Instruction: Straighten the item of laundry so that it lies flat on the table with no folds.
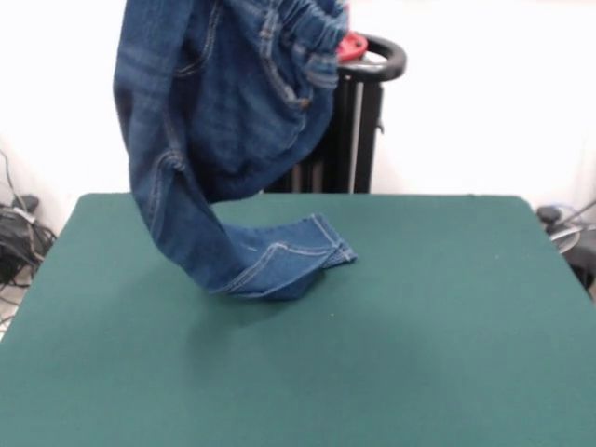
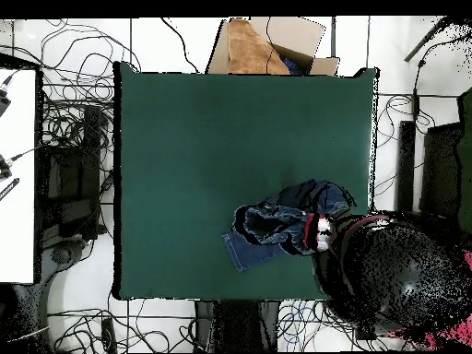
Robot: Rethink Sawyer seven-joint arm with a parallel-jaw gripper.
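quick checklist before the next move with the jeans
1. Jeans held up at the waistband: ok.
2. Gripper shut or open: shut, on the jeans.
3. Leg hem touching the table: ok, one leg end rests folded there.
4. Jeans flat with no folds: not ok, bunched and mostly hanging.
5. Bare table beside the jeans to spread them: ok.

The jeans (image 1: 223,121) run off the front view's top edge.
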